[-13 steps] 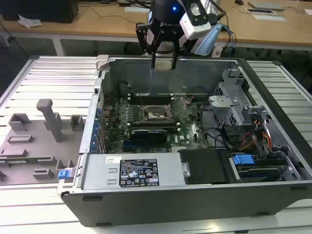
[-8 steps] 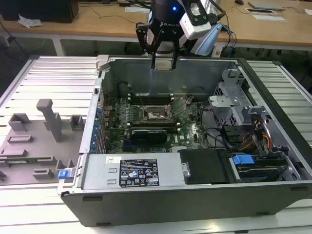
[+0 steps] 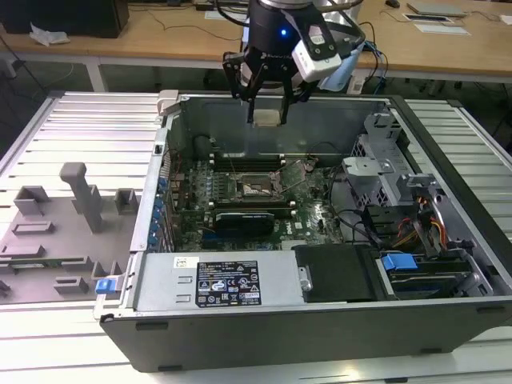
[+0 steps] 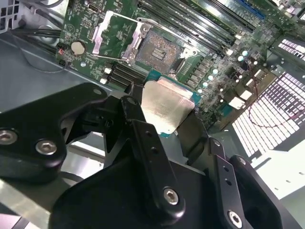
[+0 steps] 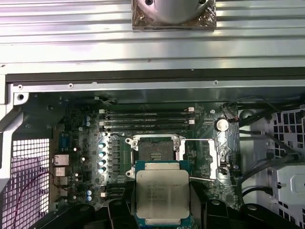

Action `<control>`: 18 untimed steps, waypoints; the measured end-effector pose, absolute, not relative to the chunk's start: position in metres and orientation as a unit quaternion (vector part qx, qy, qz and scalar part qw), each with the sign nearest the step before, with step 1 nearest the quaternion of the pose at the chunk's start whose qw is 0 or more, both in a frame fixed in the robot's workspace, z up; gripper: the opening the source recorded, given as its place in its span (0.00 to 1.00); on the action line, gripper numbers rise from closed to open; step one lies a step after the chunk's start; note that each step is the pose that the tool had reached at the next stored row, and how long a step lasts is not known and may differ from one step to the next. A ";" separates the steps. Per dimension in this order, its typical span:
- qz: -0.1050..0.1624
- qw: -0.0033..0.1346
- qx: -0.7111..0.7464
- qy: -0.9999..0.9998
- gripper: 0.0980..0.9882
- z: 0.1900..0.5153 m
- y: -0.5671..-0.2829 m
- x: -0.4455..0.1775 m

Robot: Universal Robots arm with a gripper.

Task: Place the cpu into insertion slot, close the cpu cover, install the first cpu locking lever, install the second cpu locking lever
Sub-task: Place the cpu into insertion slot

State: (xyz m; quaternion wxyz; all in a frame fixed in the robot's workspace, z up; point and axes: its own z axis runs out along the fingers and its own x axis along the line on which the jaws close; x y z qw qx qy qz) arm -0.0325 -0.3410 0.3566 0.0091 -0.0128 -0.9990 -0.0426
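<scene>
Chip partly hidden behind black fingers in the second wrist view. Cropped at the first wrist view's edge.

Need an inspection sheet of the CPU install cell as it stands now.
Surface: slatted metal table, open PC case on it.
Job's things: cpu held in the air over the case; slot empty; cover swung open.
Clutter: grey fixtures at the exterior view's left.
Grippers: claw shut on cpu.
Cables: bundle inside case, apart from slot.
Surroundings: wooden benches behind.
</scene>
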 end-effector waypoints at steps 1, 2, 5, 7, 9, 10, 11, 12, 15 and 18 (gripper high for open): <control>-0.042 0.009 -0.013 -0.999 0.50 0.355 -0.341 -0.033; -0.042 0.009 -0.013 -0.999 0.50 0.353 -0.341 -0.033; -0.040 0.009 -0.013 -0.999 0.50 0.347 -0.341 -0.032; -0.039 0.009 -0.013 -0.999 0.50 0.344 -0.341 -0.033; -0.037 0.009 -0.013 -0.999 0.50 0.342 -0.341 -0.032; -0.036 0.009 -0.013 -0.999 0.50 0.341 -0.341 -0.033; -0.036 0.009 -0.013 -0.999 0.50 0.340 -0.341 -0.033; -0.036 0.009 -0.015 -0.999 0.50 0.340 -0.341 -0.033; -0.036 0.008 -0.033 -0.999 0.50 0.339 -0.341 -0.033; -0.036 0.007 -0.061 -0.997 0.50 0.338 -0.341 -0.033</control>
